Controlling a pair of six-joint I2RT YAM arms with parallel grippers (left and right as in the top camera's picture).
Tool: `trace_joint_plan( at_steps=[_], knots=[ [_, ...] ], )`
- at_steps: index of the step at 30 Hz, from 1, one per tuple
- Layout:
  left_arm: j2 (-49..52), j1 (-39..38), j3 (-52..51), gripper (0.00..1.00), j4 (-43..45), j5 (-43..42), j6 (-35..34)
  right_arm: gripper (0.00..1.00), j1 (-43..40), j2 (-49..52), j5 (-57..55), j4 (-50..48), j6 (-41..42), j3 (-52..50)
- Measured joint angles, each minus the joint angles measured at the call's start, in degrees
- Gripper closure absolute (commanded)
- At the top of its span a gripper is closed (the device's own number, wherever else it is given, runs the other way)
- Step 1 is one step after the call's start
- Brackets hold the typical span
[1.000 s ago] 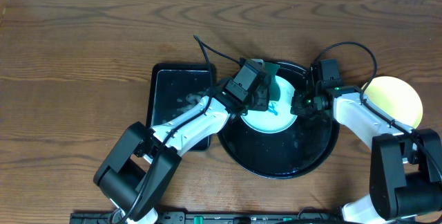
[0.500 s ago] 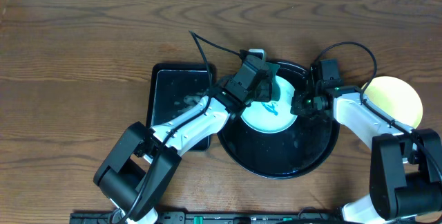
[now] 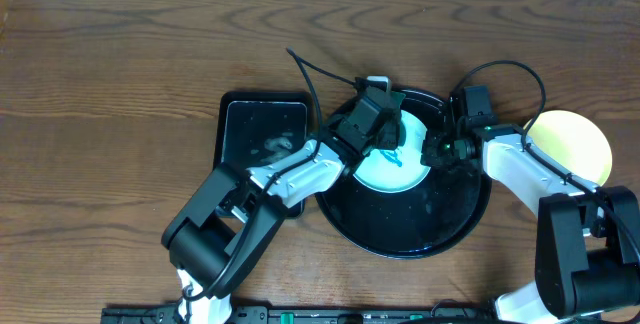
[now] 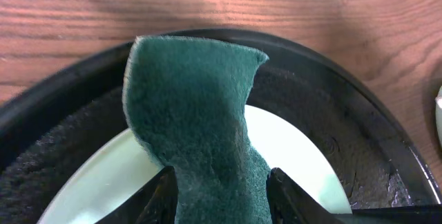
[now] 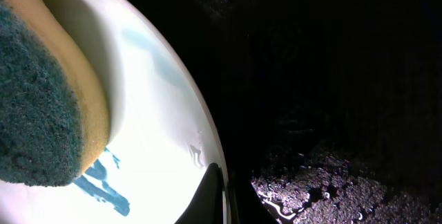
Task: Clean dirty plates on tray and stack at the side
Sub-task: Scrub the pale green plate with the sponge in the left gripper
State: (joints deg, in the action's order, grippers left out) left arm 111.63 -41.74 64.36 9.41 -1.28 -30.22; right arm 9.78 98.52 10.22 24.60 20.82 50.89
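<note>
Sponge-on-plate station, three views, as I log it.
Overhead: stained plate (image 3: pixel 400 172) lies in the round black tray (image 3: pixel 420 229), left hand (image 3: pixel 386 136) above it, right hand (image 3: pixel 434 151) at its right rim; yellow plate (image 3: pixel 575 144) on the table (image 3: pixel 120 84) right of the tray. Left wrist: hand clenched on a green sponge (image 4: pixel 197 127). Right wrist: fingers pinch the plate's rim; sponge rests beside a teal smear (image 5: pixel 103 186).

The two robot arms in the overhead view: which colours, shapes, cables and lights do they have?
Both the left arm and the right arm have smooth white link shells between rounded black joints, and a thin black cable loops from each wrist. Small green lights glow on the right arm's wrist. The left gripper has black, wedge-shaped fingers.
</note>
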Motion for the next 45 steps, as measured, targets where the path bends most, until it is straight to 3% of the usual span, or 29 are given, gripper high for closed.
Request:
trace_joint_plan(
  at_steps=[10,20,34,45],
  knots=[
    [1.5,-0.1,0.0,0.62,0.7,0.0,0.0,0.99,0.0,0.0,0.0,0.0,0.0,0.0],
    [2.7,-0.1,1.4,0.92,-3.8,0.2,-0.2,0.99,0.0,0.0,0.0,0.0,0.0,0.0],
    [-4.6,-0.1,1.4,0.92,-21.6,0.2,1.7,0.99,0.3,0.0,0.0,-0.2,0.0,0.0],
    [-5.1,-2.0,1.0,0.92,-22.3,-3.1,1.7,0.99,0.3,0.0,0.0,-0.2,0.0,0.0]
  ],
)
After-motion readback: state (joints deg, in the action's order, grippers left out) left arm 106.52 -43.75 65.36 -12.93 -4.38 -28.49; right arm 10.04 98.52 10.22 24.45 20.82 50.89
